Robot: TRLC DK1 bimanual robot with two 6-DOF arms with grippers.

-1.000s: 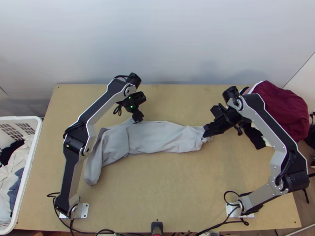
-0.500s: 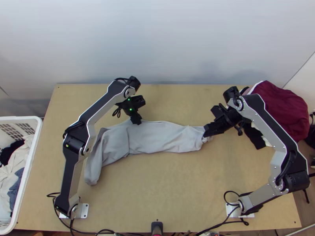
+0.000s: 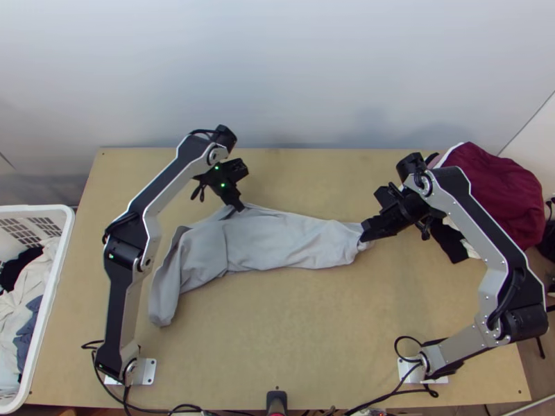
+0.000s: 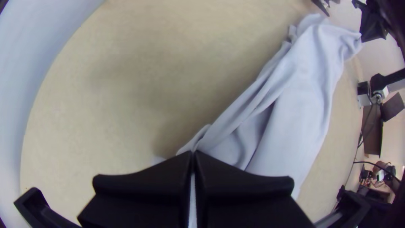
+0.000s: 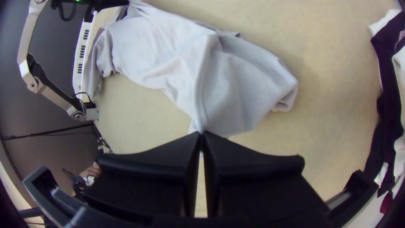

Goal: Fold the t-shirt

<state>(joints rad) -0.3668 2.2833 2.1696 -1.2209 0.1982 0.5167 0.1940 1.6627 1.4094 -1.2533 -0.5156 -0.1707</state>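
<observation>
Top view, margins: the light wooden table [image 3: 277, 333] meets the pale wall at its upper edge. The white plastic basket [image 3: 58, 267] stands at the left edge of the frame; dark red cloth [image 3: 503, 194] lies at upper right, near the right arm. Wood surface runs from the garment up to the table's upper edge, and down between the two arm bases; that lower strip is the wider.

Garment: the light grey fabric t-shirt [image 3: 277, 239] lies across the middle, bunched into a long band, one part bending toward lower left, with lengthwise creases. The left gripper [image 3: 239, 206] is clenched on its upper edge. The right gripper [image 3: 363, 236] is clenched on its right end, where a raised fold runs into the fingertips.
</observation>
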